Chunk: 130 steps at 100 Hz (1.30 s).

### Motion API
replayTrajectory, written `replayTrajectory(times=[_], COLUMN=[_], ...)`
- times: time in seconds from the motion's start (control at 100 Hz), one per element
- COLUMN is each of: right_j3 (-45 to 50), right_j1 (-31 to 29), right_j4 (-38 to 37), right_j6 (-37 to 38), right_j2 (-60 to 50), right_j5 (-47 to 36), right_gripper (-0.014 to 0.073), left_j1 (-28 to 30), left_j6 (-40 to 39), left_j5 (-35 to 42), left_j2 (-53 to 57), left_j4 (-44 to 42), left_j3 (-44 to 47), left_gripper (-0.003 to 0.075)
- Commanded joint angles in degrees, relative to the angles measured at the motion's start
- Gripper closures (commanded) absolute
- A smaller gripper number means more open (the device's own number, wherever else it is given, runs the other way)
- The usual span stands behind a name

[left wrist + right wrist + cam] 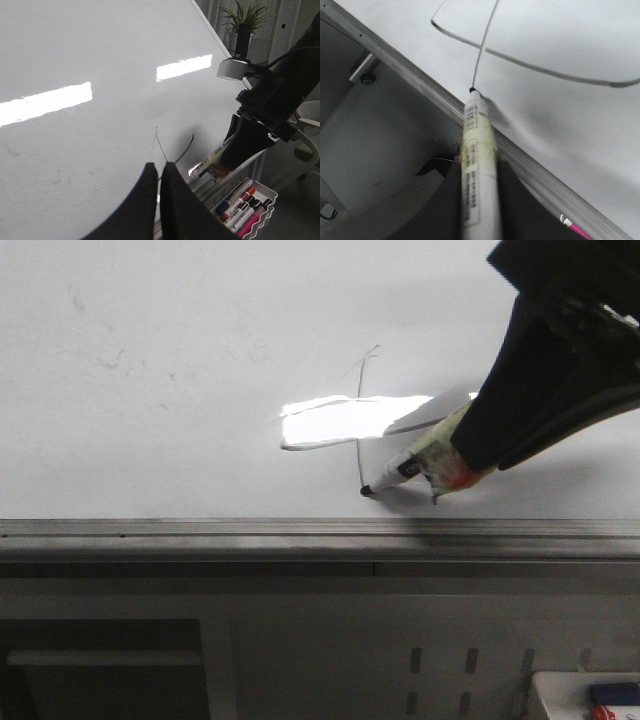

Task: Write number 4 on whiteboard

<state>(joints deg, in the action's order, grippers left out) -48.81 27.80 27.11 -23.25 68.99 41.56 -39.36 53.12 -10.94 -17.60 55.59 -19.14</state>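
The whiteboard (150, 420) fills the front view, with a grey rail (200, 530) along its lower edge. Thin dark strokes of the number 4 (361, 465) stand near the middle: a long vertical line, a short slanted top and a faint horizontal under a bright glare. My right gripper (470, 455) is shut on a white marker pen (400, 472), whose black tip touches the board at the foot of the vertical line. The right wrist view shows the pen (477, 145) between the jaws and the strokes (545, 69). My left gripper (160, 172) is shut and empty, held well above the board.
A white tray (260, 220) with several coloured markers sits below the rail on the right, its corner also showing in the front view (560, 685). A potted plant (245, 20) stands beyond the board. The right arm (270, 110) reaches over the board's right part.
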Motion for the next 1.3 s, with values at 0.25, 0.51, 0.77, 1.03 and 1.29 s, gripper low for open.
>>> replayTrajectory(times=[0.25,0.51,0.77,1.03,1.29], right_j3=[-13.4,-13.8,-13.8,-14.0,-14.0], right_j1=[9.0,17.4,22.7,26.4,26.5], right_j4=[-2.3,-2.4,-2.5,-2.5,-2.5], right_j6=[0.5,-10.2,-17.6,-18.8,-18.8], right_j2=[-9.6,-7.3,-4.3,-4.3,-4.3], right_j5=[-2.4,-2.3,-2.7,-4.6,-3.8], right_gripper=[0.0644,0.0645,0.0645,0.0645,0.0645], left_j1=[0.0,0.0,0.0,0.0,0.0], left_j6=[-0.5,-0.5,0.1,1.2,1.2], left_j5=[-4.8,-27.1,-40.8,-44.3,-43.7], left_j2=[-3.7,-21.2,-36.2,-41.6,-41.8], left_j4=[-3.4,-17.8,-19.6,-19.6,-19.4], left_j3=[-7.7,-23.7,-35.9,-38.6,-38.6], left_gripper=[0.0497,0.0331,0.0331,0.0418,0.0610])
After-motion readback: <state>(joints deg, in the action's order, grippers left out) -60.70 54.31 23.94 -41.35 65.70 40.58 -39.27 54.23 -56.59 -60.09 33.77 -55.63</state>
